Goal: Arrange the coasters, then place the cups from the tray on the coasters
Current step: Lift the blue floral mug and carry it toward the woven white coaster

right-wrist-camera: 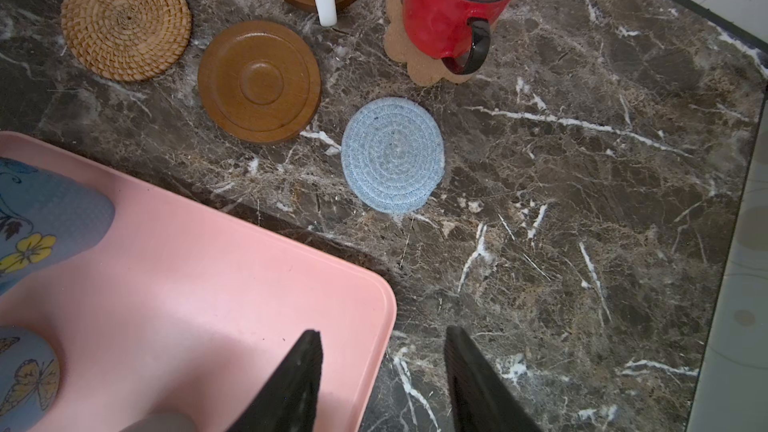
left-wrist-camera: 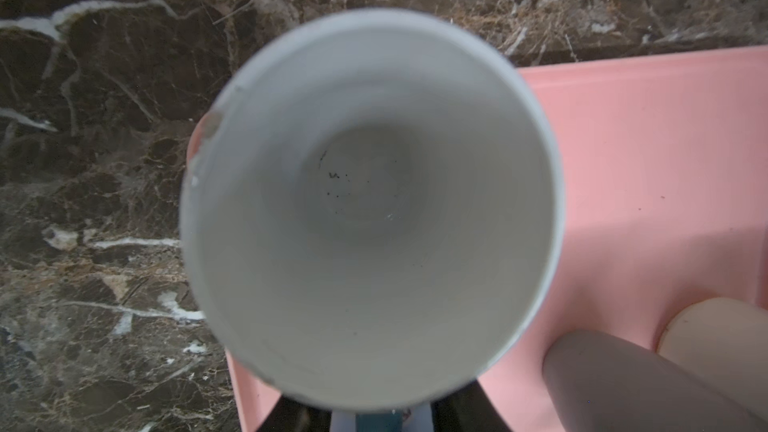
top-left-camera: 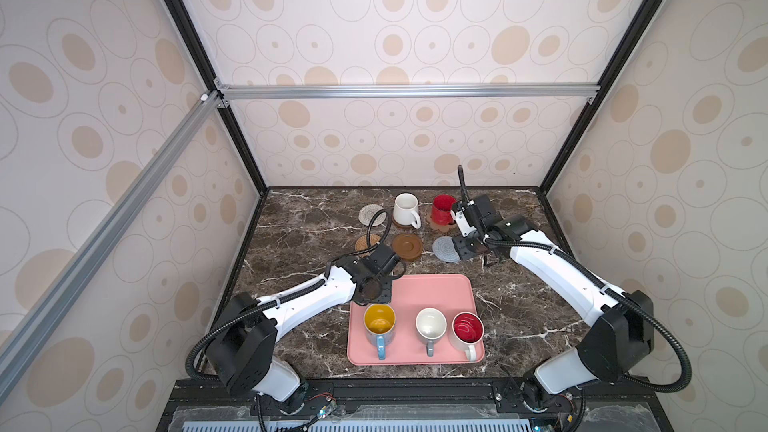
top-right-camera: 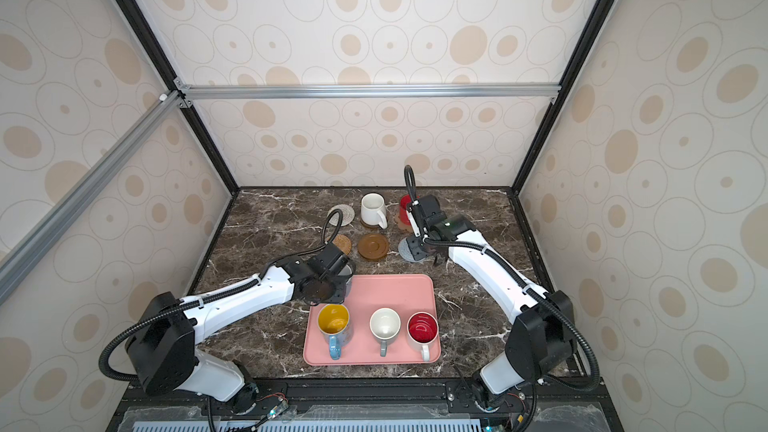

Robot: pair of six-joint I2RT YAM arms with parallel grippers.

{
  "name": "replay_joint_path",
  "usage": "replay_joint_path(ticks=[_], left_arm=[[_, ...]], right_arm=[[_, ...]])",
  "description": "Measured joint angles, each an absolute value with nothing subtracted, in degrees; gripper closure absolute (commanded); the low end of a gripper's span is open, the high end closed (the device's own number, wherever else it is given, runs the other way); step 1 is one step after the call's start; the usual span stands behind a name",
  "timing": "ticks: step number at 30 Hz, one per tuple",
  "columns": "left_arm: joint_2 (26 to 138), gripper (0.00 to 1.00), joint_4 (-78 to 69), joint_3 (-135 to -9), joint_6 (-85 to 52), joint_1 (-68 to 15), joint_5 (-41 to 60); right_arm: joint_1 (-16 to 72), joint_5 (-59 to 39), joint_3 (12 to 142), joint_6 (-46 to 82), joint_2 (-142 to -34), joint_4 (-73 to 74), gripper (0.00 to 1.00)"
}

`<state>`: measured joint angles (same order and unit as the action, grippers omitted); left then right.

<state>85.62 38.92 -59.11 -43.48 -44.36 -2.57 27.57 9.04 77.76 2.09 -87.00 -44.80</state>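
My left gripper [top-left-camera: 380,284] hangs over the pink tray's [top-left-camera: 436,292] far left corner. Its wrist view looks straight down into the blue cup with a white inside [left-wrist-camera: 374,201]. The fingers stand on either side of that cup's handle [left-wrist-camera: 378,423], and the rim hides any contact. Three more cups stand on the tray: blue with yellow inside [top-left-camera: 379,323], white [top-left-camera: 431,324] and white with red inside [top-left-camera: 467,328]. A white cup [top-left-camera: 406,208] sits on a brown disc coaster, and the red cup [top-left-camera: 442,209] on the paw-shaped coaster [right-wrist-camera: 419,72]. My right gripper [right-wrist-camera: 382,332] is open and holds nothing, above the tray's far right corner.
Bare coasters lie beyond the tray: grey-white woven [top-left-camera: 371,214], tan rattan [top-left-camera: 368,243], a brown disc [top-left-camera: 407,246] and a pale blue-grey one [top-left-camera: 444,248] beside the right gripper. Patterned walls close in the marble table [top-left-camera: 519,317] on three sides.
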Motion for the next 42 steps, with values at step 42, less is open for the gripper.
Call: replay_joint_path(ticks=[42], left_arm=[[86.83,0.98,38.22,-60.25,-42.26,-44.38,-4.19]], right_arm=[[27.18,9.26,82.50,2.11,-90.11,-48.47,0.48]])
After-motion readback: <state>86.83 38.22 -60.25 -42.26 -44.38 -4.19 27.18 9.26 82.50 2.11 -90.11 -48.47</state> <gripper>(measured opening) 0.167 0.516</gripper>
